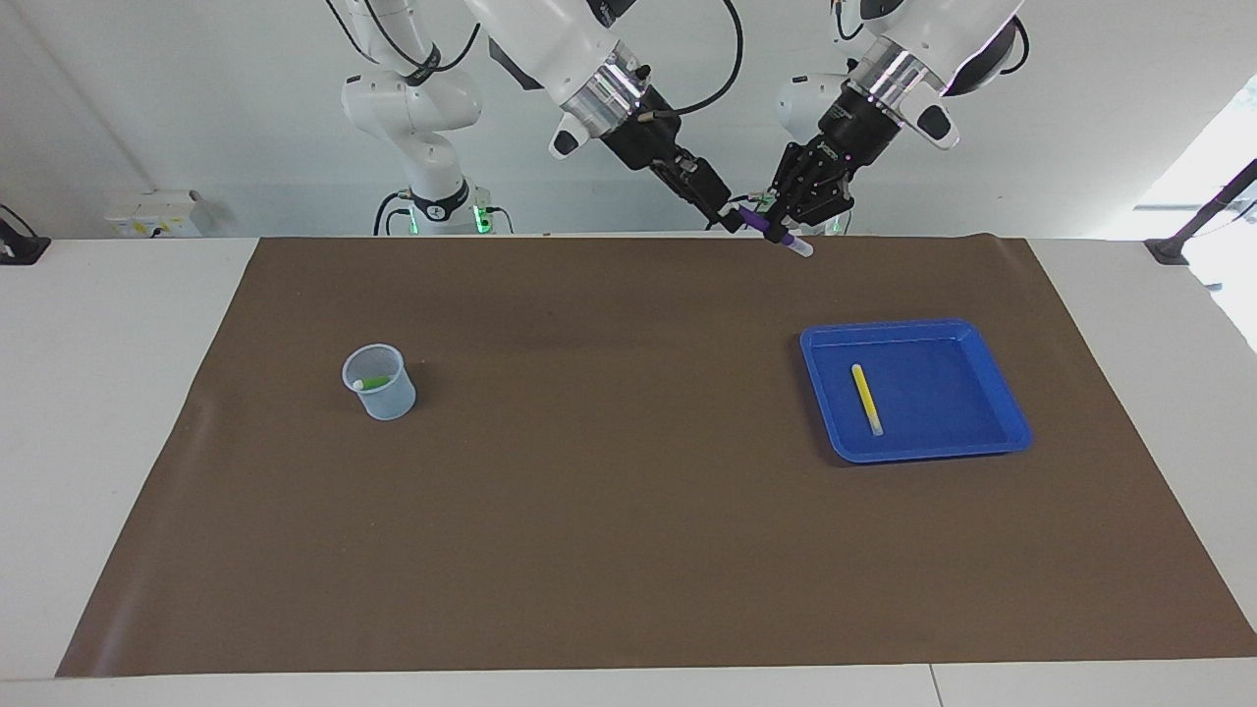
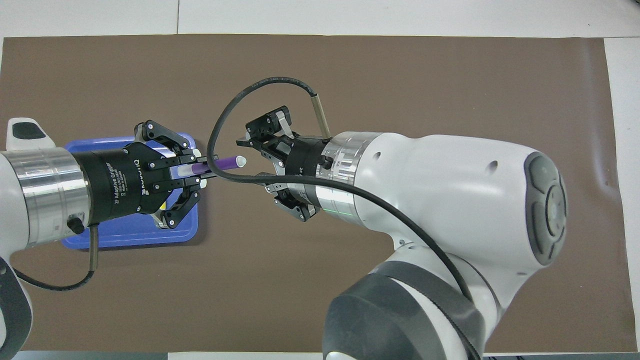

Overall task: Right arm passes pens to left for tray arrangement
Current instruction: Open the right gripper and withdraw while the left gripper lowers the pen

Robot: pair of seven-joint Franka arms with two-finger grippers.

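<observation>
High over the mat, your left gripper [image 2: 202, 170] pinches the purple pen [image 2: 220, 163]; your right gripper [image 2: 260, 160] stands spread, clear of it. I judge the handover done. Next, carry the pen to the blue tray [image 1: 992, 393], beside the yellow pen [image 1: 865, 397]. The green pen [image 1: 372, 383] waits in the cup [image 1: 389, 401] on the brown mat [image 1: 628, 530]; the wall is white.

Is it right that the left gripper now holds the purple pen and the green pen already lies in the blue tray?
Not quite: the pen in the blue tray is the yellow pen; the facing view shows it. The left gripper does hold the purple pen.
</observation>
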